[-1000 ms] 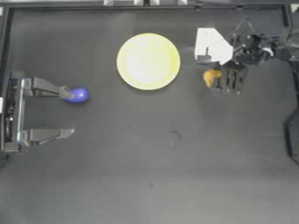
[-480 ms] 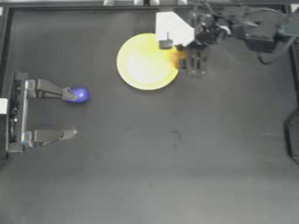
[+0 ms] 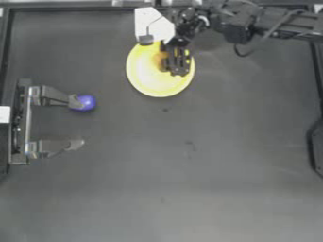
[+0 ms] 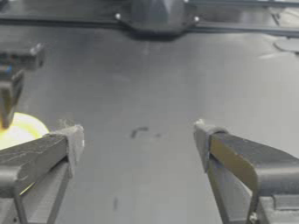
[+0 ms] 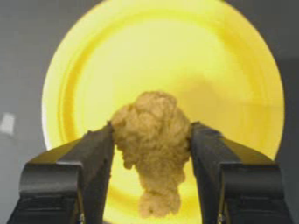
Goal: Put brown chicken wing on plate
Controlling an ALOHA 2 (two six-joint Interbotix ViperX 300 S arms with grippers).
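1. Your right gripper [image 5: 152, 144] is clamped on the brown chicken wing [image 5: 153, 144]; one jaw presses each side of it, and its lumpy lower end hangs down between them.
2. In the right wrist view the pale yellow plate [image 5: 234, 65] fills the space right behind the wing, so you are holding it over the plate.
3. From above, your right gripper [image 3: 175, 60] sits over the right half of the plate [image 3: 144, 74], which lies near the table's far edge, a little left of the middle. The wing itself partly shows just left of the jaws in that view.
4. Whether the wing touches the plate cannot be told.
5. Your left gripper [image 3: 79, 123] is parked at the table's left edge, jaws spread wide apart and holding nothing.
6. A small blue-purple ball [image 3: 85, 102] lies just beside the tip of its far jaw, well apart from the plate.
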